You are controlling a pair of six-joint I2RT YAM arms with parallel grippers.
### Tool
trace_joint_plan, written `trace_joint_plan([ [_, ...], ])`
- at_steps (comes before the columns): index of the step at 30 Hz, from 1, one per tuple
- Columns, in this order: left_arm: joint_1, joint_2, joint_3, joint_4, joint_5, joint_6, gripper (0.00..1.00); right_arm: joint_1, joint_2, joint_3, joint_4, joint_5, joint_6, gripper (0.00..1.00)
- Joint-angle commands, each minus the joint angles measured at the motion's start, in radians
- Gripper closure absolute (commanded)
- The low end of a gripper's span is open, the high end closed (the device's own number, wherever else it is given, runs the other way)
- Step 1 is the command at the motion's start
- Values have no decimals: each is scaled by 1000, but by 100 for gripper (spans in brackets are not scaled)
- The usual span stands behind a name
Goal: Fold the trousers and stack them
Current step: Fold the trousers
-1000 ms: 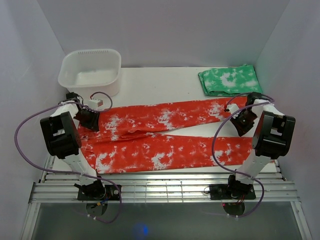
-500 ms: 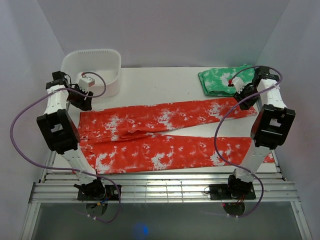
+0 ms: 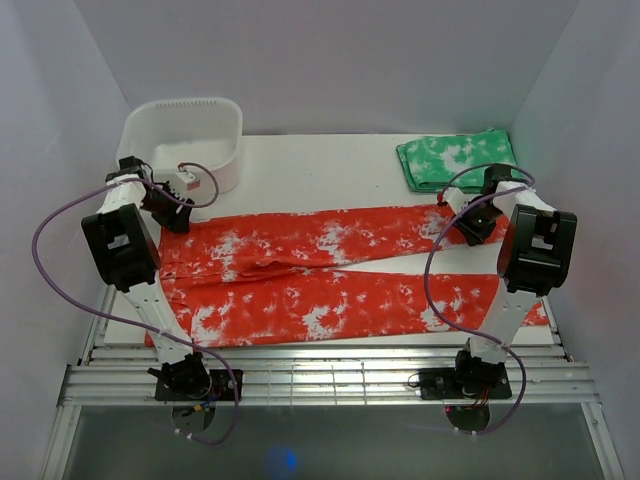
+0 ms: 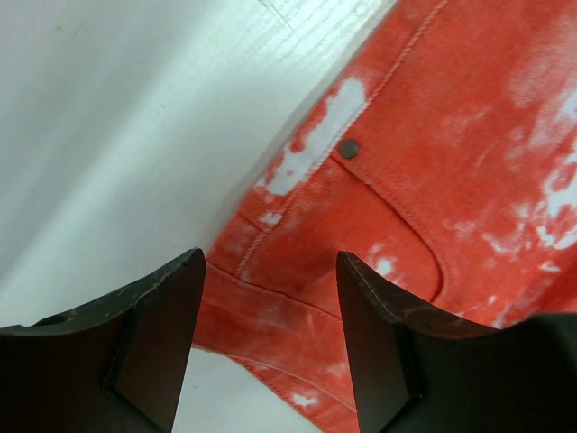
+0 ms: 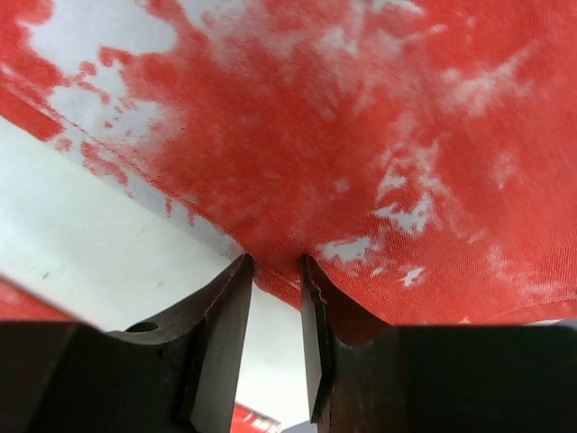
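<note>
White table [image 3: 320,160] — trousers [image 3: 300,270] flat; left gripper [image 4: 270,262] wide over waist corner, right gripper [image 5: 275,263] narrow, at hem.

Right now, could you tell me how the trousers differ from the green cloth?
The trousers are red-orange and spread at full length; the green cloth is folded small. The trousers lie across the middle, the green cloth in the far right corner. Both carry white blotches.

From above, the left arm [image 3: 122,250] covers the waist corner of the trousers [image 3: 320,270], and the right arm [image 3: 535,250] covers part of the near leg's end. Whether the right hand [image 5: 275,264] pinches the cloth edge is too hard to tell.
</note>
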Motion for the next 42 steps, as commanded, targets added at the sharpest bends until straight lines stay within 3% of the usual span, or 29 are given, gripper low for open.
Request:
trace_joint_plan([
  [1,17,-45,-15,63,26,54,29,-10,-15,-189,-85,67,-88,66],
  [5,20,-62,-58,86,49,73,29,-10,-141,-316,-128,79,-165,73],
  [10,20,-21,-72,74,26,117,31,-10,-228,-295,-167,38,-202,66],
  [12,20,5,-77,28,12,151,39,-15,-241,-196,-210,5,-194,53],
  [13,20,7,-83,21,3,175,51,-19,-242,-160,-215,-4,-190,44],
  [14,21,6,-94,21,0,183,56,-24,-244,-90,-215,-16,-191,31],
  [17,21,-23,-135,26,15,220,67,-42,-206,50,-188,-30,-193,17],
  [25,20,-54,-158,26,40,238,71,-58,53,354,-258,-33,-281,25],
  [34,20,-80,-172,9,58,234,73,-59,193,362,-335,-53,-392,24],
  [37,20,-76,-167,6,63,223,76,-59,241,356,-295,-24,-377,32],
  [40,21,-73,-152,-2,72,205,89,-59,262,359,-290,-30,-363,71],
  [42,20,-65,-115,-2,87,160,100,-59,253,372,-293,-32,-365,92],
])
